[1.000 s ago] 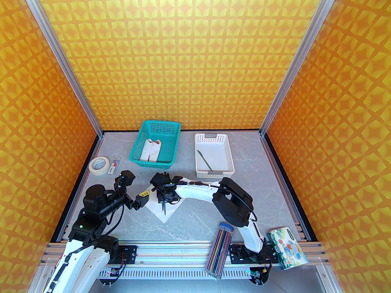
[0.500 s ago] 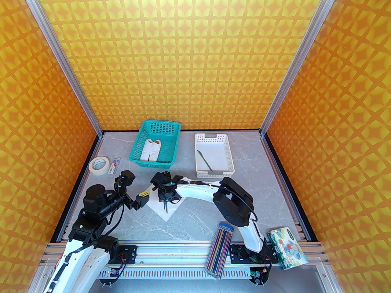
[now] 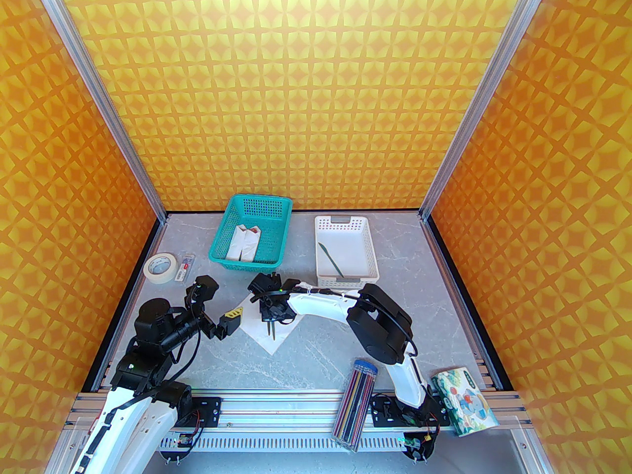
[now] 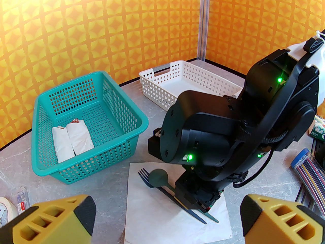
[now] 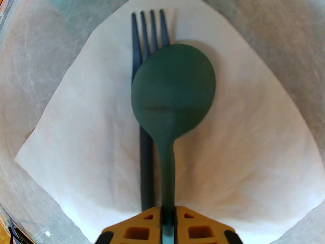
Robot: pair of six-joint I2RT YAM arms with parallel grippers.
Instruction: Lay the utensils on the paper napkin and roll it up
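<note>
Dark blue plastic fork (image 5: 146, 166) and dark teal spoon (image 5: 174, 90) on one white paper napkin (image 5: 241, 136), right gripper (image 5: 167, 213) pinching spoon; top view adds third piece, knife (image 3: 331, 258), in white basket (image 3: 345, 280). Left gripper (image 4: 166, 220) spread.

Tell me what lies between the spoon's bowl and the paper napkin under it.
The fork lies there, flat on the paper napkin, tines poking out beyond the spoon; the right wrist view shows it.

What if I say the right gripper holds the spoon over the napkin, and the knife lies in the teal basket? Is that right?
Not quite. The knife lies in the white basket, not the teal basket; the top view shows it. The rest holds: the right gripper holds the spoon by its handle over the napkin.
</note>
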